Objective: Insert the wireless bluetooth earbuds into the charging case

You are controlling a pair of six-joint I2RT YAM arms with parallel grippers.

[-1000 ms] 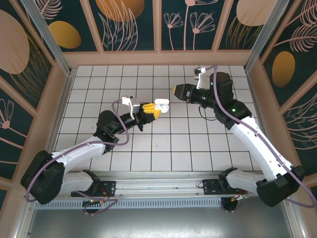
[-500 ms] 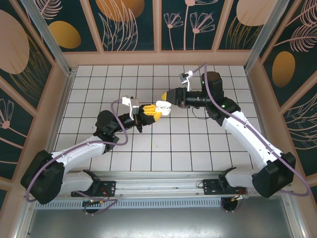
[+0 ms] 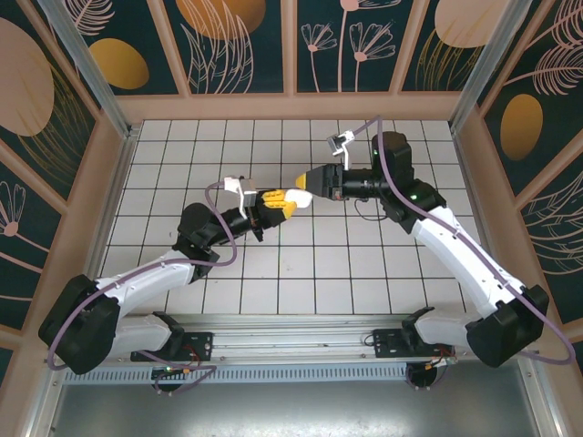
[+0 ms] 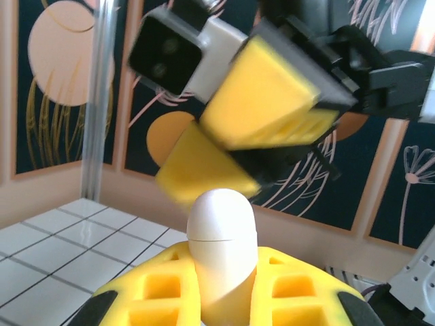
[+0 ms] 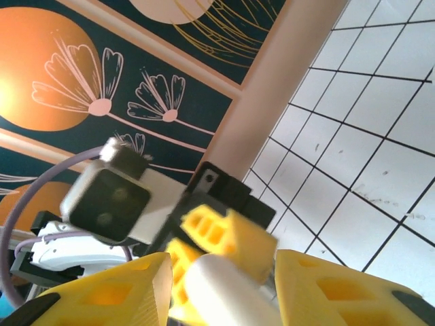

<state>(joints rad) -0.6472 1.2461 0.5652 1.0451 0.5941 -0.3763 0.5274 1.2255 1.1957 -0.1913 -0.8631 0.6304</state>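
My right fingers (image 3: 305, 182) have reached mid-frame, spread around the case (image 3: 295, 194) my left fingers (image 3: 282, 205) grip, ready for opening.

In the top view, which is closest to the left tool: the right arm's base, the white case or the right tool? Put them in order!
1. white case: clamped in the left tool.
2. right tool: just right of the case, at its tip.
3. right arm's base: far off, at the near right edge.
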